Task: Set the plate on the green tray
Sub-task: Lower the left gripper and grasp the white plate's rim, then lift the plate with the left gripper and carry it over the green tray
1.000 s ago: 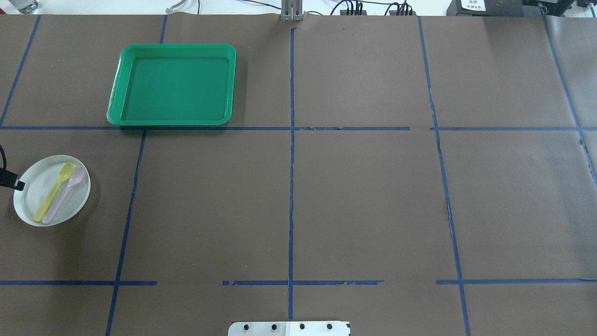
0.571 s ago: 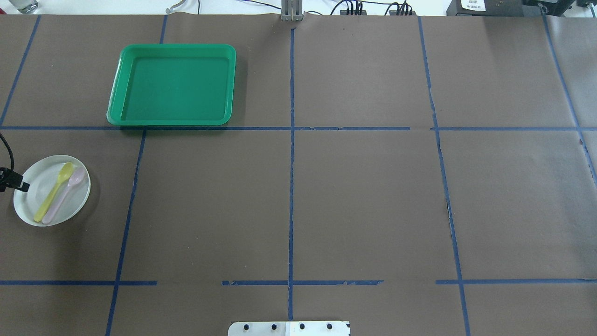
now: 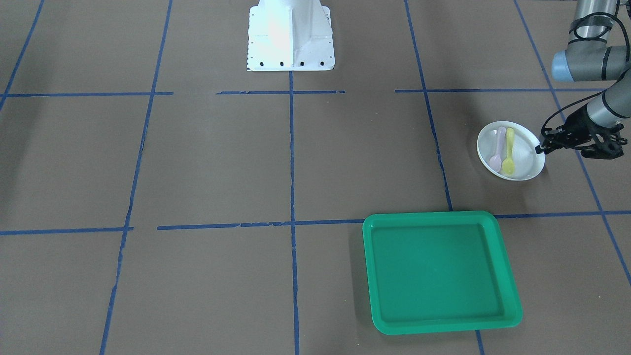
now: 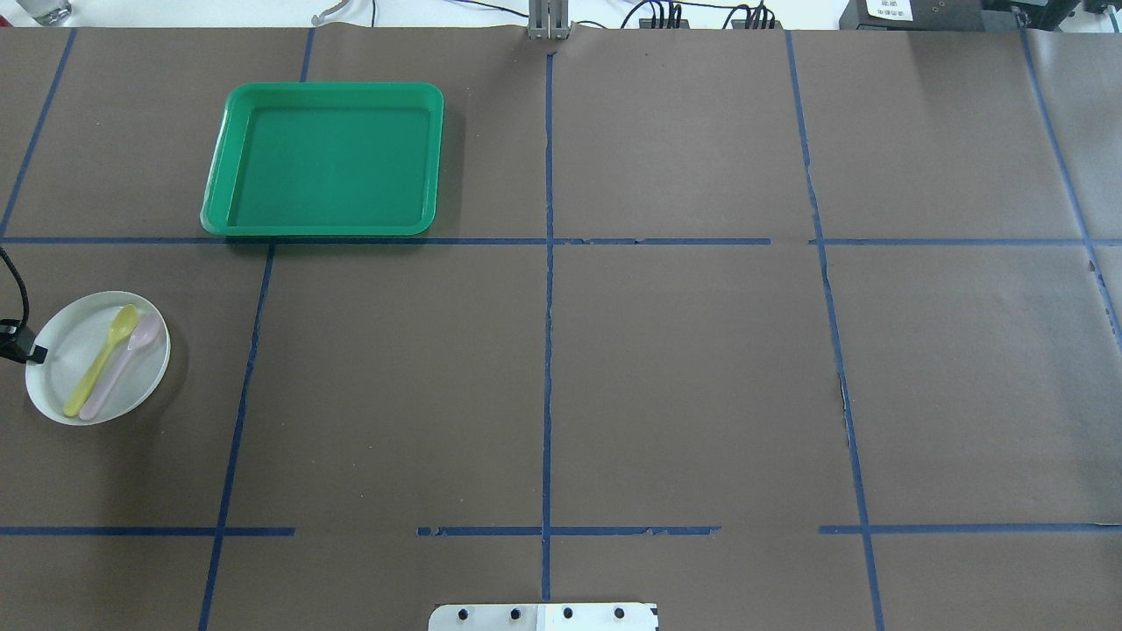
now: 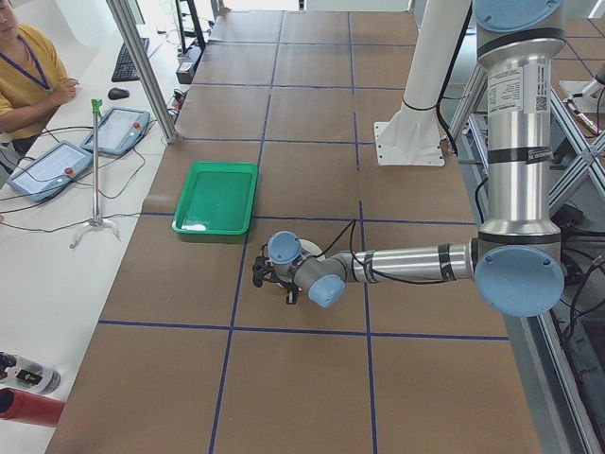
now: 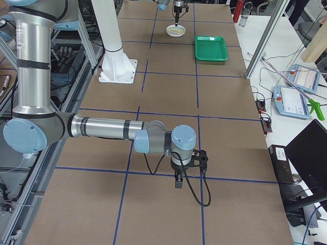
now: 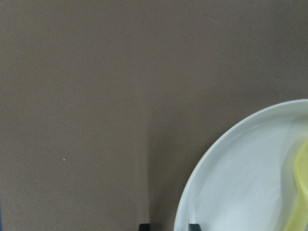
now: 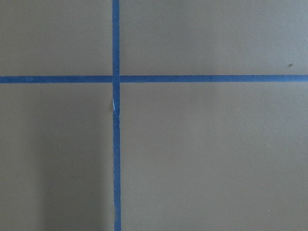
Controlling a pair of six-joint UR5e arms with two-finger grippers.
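Note:
The small white plate [image 4: 66, 372] sits at the table's left edge with a yellow spoon [image 4: 101, 359] and a pink spoon [image 4: 123, 368] on it. It also shows in the front view [image 3: 526, 159] and the left wrist view [image 7: 240, 183]. My left gripper [image 4: 37, 353] [image 3: 540, 149] is down at the plate's outer rim. In the left wrist view [image 7: 168, 227] its jaws stand slightly apart, one either side of the rim, with a gap on the outer side. The green tray [image 4: 324, 158] [image 3: 438, 271] lies empty beyond the plate. My right gripper [image 6: 178, 185] hangs over bare table far off; I cannot tell its state.
The robot's white base [image 3: 291, 34] stands at the middle of the near table edge. Blue tape lines cross the brown table cover. An operator and teach pendants [image 5: 47, 161] are on a side table beyond the tray.
The left gripper's tip has shifted slightly at the plate's rim, first inward, then back and lower. The plate, spoons and tray have not moved.

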